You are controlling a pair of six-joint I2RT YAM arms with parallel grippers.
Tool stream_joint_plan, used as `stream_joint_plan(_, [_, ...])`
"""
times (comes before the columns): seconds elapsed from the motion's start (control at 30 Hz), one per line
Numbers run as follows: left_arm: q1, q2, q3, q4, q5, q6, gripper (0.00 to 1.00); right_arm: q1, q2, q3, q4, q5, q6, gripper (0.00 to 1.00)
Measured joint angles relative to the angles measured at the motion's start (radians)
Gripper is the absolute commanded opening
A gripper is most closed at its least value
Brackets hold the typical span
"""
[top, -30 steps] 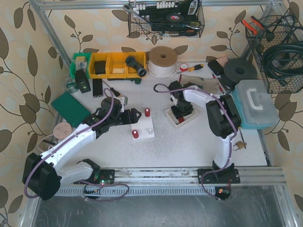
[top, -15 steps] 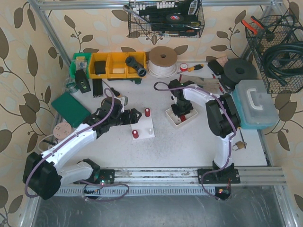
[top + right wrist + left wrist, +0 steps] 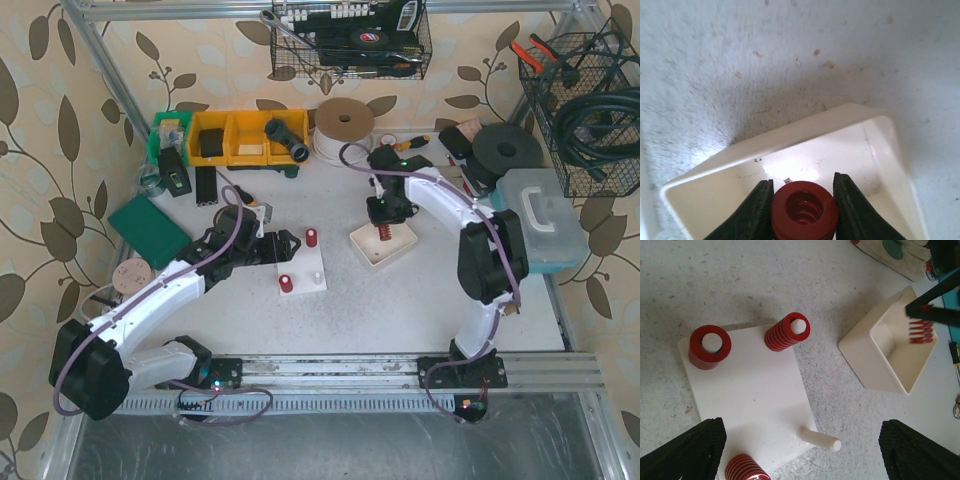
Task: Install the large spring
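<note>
Roughly upright, large spring in rt hand (long axis vert.)

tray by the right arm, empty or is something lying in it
Empty, as far as shows: the tray has a bare visible floor; the one spring over it is clamped in the right jaws.

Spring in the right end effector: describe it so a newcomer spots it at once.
Find the white peg plate mid-table, then the cream tray to its right. Over that tray the right end effector grips a red coil spring. Unlike the red springs on the plate, it sits on no peg.
</note>
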Motion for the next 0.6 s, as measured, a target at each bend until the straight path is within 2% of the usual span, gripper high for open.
stream_joint_plan(0.33, [0.000,0.023,0.000,0.032,0.124,-0.006,0.81,-0.076,-0.199,-0.011,0.075,-0.139,0.105,0.00])
stream_joint_plan(0.5, [0.000,0.030,0.000,0.130,0.226,-0.079,0.82,-0.080,-0.298,-0.108,0.219,-0.251,0.200,0.00])
stream_joint_plan(0.6, [0.000,0.024,0.000,0.192,0.275,-0.138,0.82,-0.080,-0.391,-0.264,0.404,-0.347,0.310,0.00])
